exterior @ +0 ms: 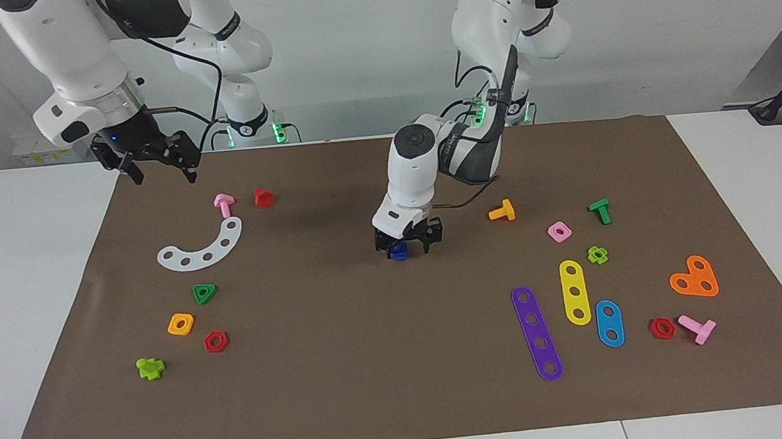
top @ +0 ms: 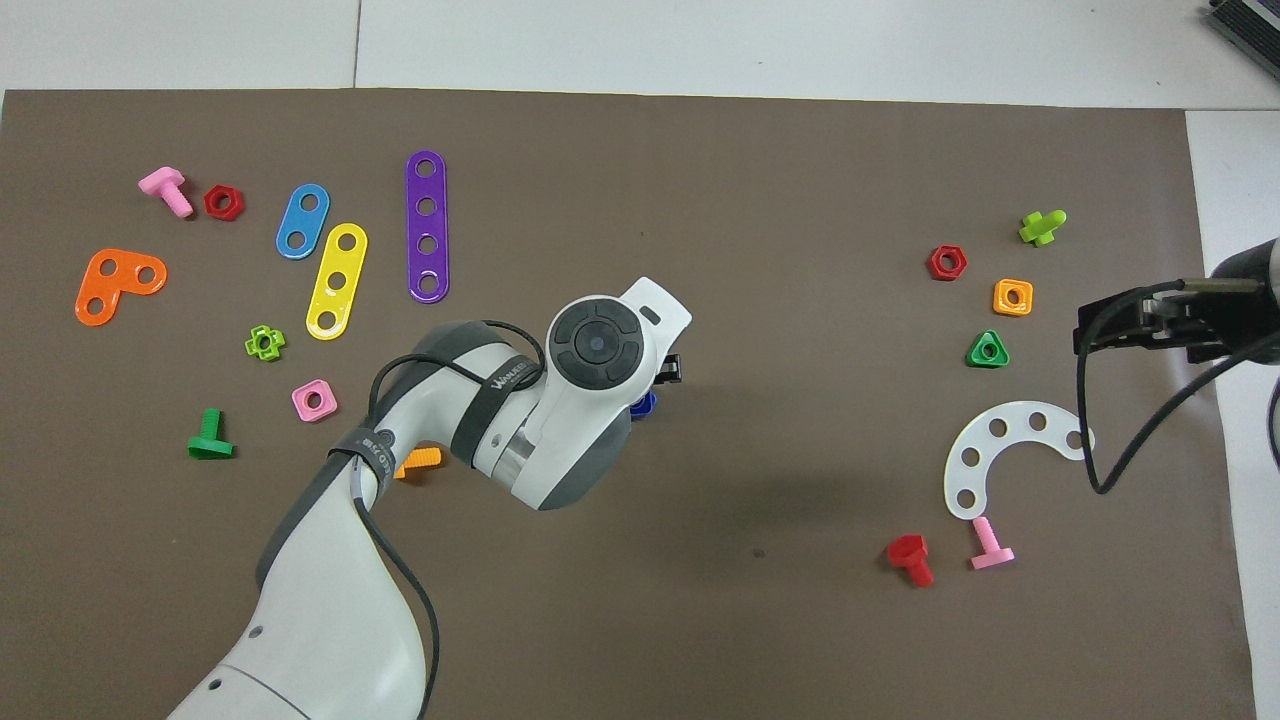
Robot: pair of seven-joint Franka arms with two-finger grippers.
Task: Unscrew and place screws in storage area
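Dark-blue screw (exterior: pixel 399 251) at mat (exterior: pixel 346 362) centre, between open left gripper (exterior: pixel 408 240) fingers | judged light, rigid, slick; best held by head flats | right gripper (exterior: pixel 149 158) parted, empty, waiting

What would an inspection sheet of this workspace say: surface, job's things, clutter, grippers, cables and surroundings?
Surface: brown mat on a white table.
Job's things: small dark-blue plastic screw piece at mid-mat, between the left gripper's fingers.
Clutter: white curved strip, purple four-hole strip, yellow strip, orange heart plate, and coloured bolts and nuts at both ends.
Grippers: left gripper down on the screw piece; right gripper waits open over the mat's edge.
Cables: black cable along the right arm.
Surroundings: grey wall.
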